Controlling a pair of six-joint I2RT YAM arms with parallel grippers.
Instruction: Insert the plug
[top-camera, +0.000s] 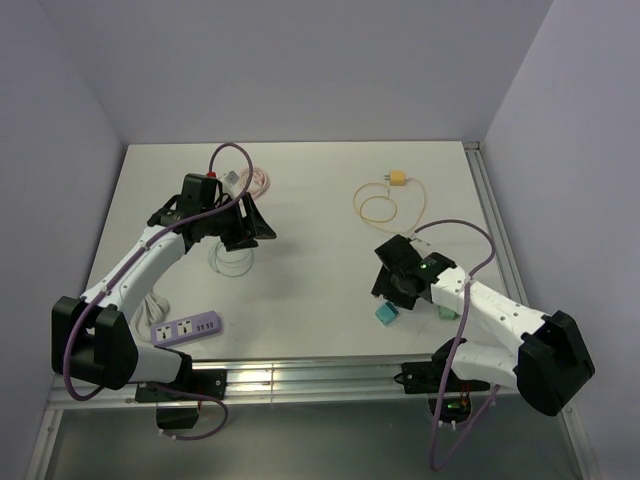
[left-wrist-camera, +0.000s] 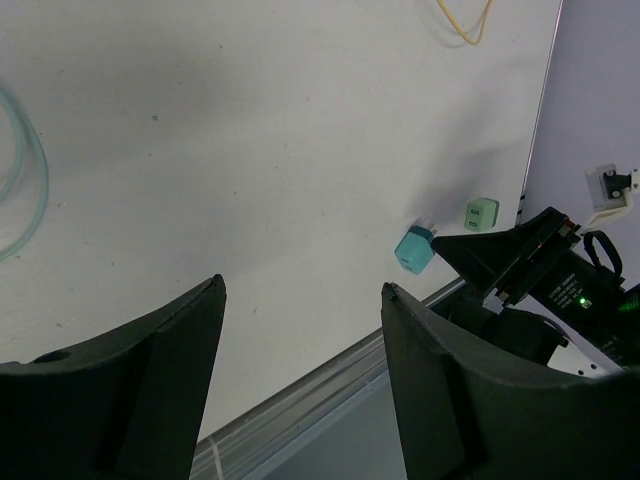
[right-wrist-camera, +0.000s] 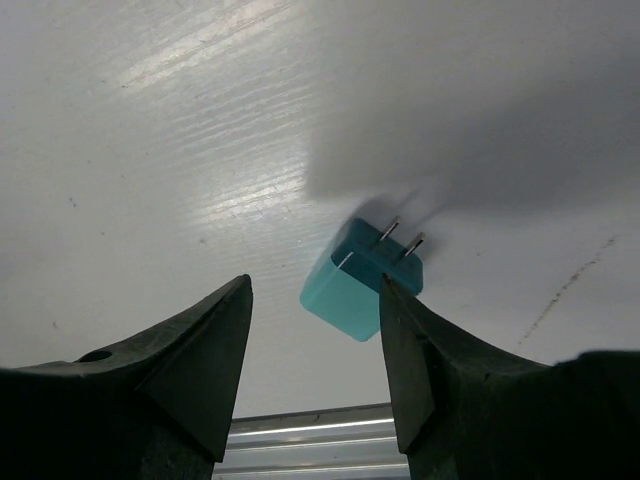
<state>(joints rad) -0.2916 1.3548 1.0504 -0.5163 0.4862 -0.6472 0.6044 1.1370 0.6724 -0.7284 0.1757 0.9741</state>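
Right wrist view: right end effector open just above the teal plug, seemingly the pickup step; next it should lower and close. Left end effector open, empty.

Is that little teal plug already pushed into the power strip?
No, the teal plug lies loose on the table, and the right wrist view shows its two metal prongs bare in the air.
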